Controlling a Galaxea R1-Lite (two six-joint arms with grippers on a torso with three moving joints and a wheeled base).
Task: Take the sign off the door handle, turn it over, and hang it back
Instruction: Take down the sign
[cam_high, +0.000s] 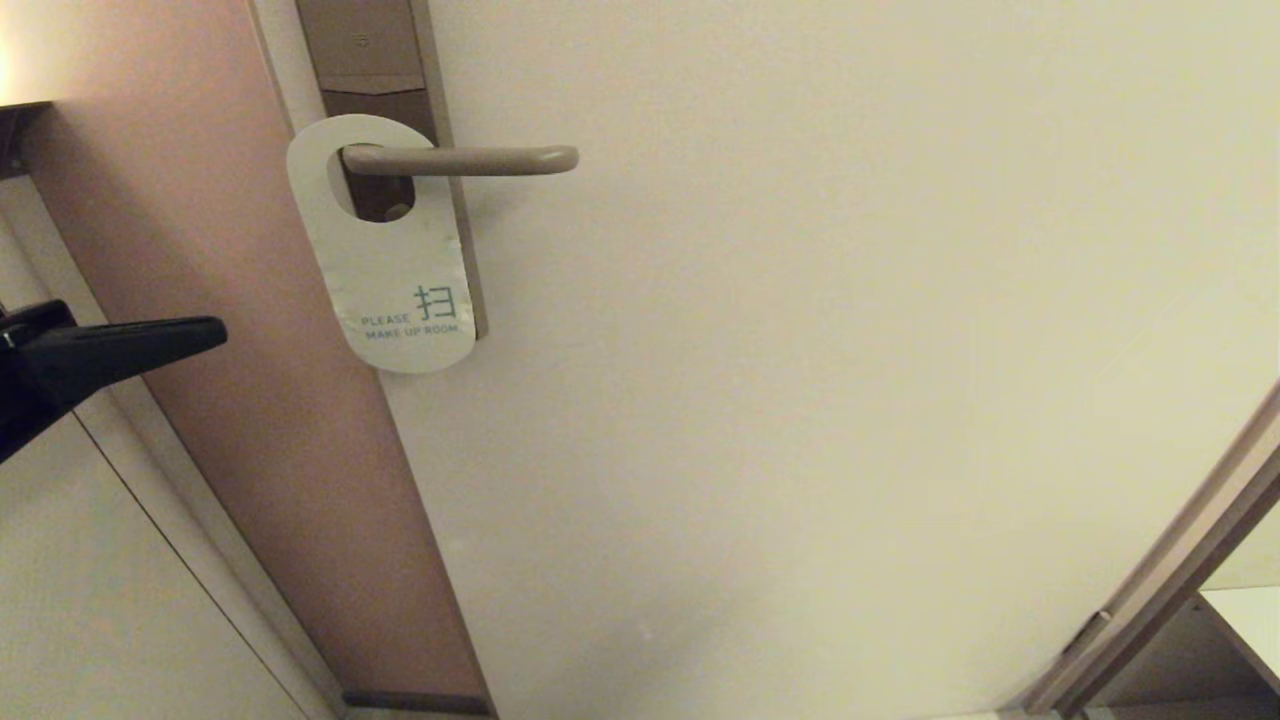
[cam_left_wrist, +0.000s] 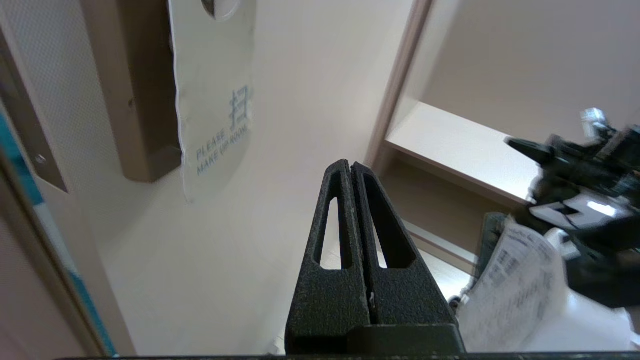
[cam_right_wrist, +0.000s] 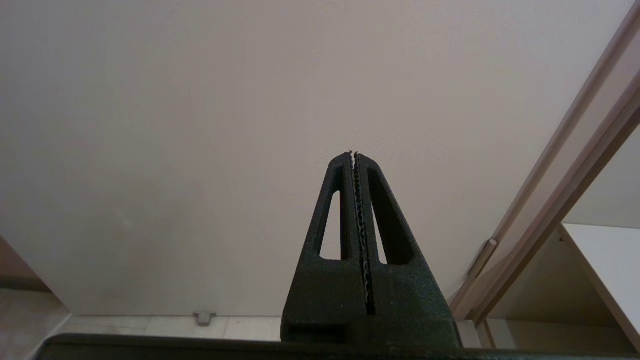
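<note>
So the sign (cam_high: 392, 262) is hanging on the door handle (cam_high: 462, 160), threaded over the lever through its big oval hole right up against the tall brown backplate (cam_high: 372, 60), with the off-white "PLEASE MAKE UP ROOM" face showing. It hangs pretty much straight down, in line with the backplate.

My read on handling: this is a thin flat card, so basically weightless, and probably a bit bendy rather than rigid. The surface looks smooth, so I'd guess it's slippery between hard fingers, and it'll crease if squeezed at an angle. The narrow ring of card around the hole looks like the weak spot (I wouldn't tug there).

Best place to grab, I think, is the solid lower half near the printed text, pinching the flat faces from the free edge. Then it has to slide sideways along the lever and off the rounded end, not get pulled straight out.

Left gripper (cam_high: 205, 335) is off to the left of the sign and level with its lower part, well apart from it, fingers pressed together with nothing in them. It'll need to spread before it can pinch. Right gripper (cam_right_wrist: 354, 155) is also closed and empty, facing bare door (cam_right_wrist: 200, 125).
</note>
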